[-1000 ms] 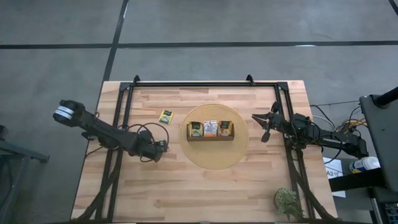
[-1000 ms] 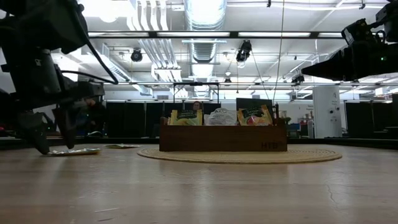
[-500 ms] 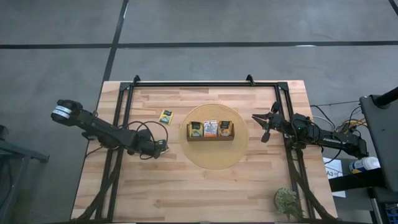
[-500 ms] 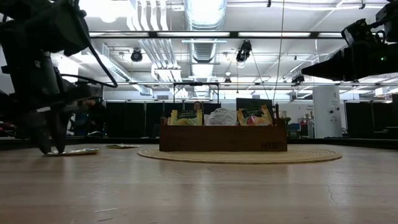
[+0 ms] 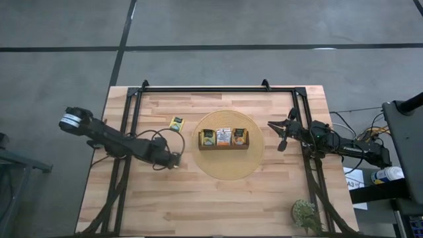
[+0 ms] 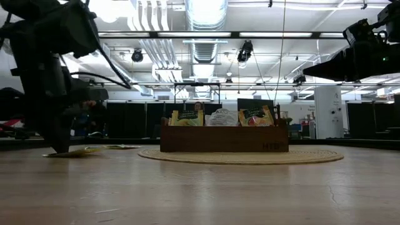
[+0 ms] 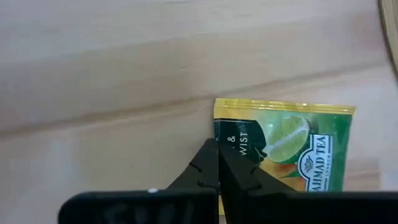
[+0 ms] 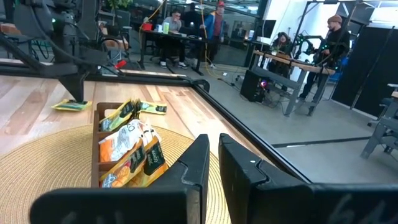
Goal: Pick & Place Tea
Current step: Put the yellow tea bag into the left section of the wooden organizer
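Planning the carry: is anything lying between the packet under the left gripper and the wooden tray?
Nothing visible: bare table and the woven mat's edge separate the packet at the left gripper from the tray.

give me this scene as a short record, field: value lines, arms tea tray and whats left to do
left gripper: down at the table, fingers together on the edge of a green tea packet
right gripper: waits beside the mat, holds nothing
second loose packet: flat on the table, apart from the tray
tray: on the round woven mat, packets in all three compartments
left to do: neither loose packet is in the tray yet
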You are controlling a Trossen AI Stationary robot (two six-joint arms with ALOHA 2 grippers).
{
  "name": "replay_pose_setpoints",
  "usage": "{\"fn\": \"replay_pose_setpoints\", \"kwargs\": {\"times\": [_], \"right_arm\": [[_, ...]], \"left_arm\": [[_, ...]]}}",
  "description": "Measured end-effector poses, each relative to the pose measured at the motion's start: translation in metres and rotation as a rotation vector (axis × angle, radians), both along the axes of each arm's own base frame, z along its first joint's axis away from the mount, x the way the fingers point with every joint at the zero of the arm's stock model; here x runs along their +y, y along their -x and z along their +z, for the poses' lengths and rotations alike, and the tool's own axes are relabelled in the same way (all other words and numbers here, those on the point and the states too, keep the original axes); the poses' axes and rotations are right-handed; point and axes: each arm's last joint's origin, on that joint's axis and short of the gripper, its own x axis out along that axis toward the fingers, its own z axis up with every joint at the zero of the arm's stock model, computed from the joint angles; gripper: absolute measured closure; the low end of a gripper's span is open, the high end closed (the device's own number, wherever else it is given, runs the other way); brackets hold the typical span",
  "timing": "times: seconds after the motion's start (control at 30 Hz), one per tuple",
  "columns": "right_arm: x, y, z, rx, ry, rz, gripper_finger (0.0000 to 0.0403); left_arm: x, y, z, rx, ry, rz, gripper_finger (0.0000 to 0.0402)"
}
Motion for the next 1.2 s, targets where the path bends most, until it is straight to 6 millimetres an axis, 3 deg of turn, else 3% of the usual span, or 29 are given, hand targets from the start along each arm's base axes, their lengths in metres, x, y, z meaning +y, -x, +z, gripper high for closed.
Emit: {"fn": "replay_pose_setpoints", "kwargs": {"times": [0.3,0.43,0.6,0.87,1.2], "right_arm": [[0.000,0.000,0.000,-0.001,0.000,0.000,0.0369],[0.000,0.000,0.000,-0.001,0.000,0.000,0.0369],[0.000,0.000,0.000,-0.001,0.000,-0.001,0.0369],[0.000,0.000,0.000,0.000,0.000,-0.001,0.0369],[0.000,-0.002,-0.002,0.019,-0.031,-0.002,0.0369]], "left_arm": [[-0.011,-0.037,0.057,-0.033,-0.060,-0.404,0.0401],[-0.016,-0.053,0.090,-0.117,-0.102,-0.520,0.0401],[-0.018,-0.063,0.116,-0.120,-0.156,-0.645,0.0401],[-0.022,-0.086,0.132,-0.010,-0.193,-0.792,0.0401],[-0.030,-0.124,0.128,0.089,-0.187,-0.823,0.0401]]}}
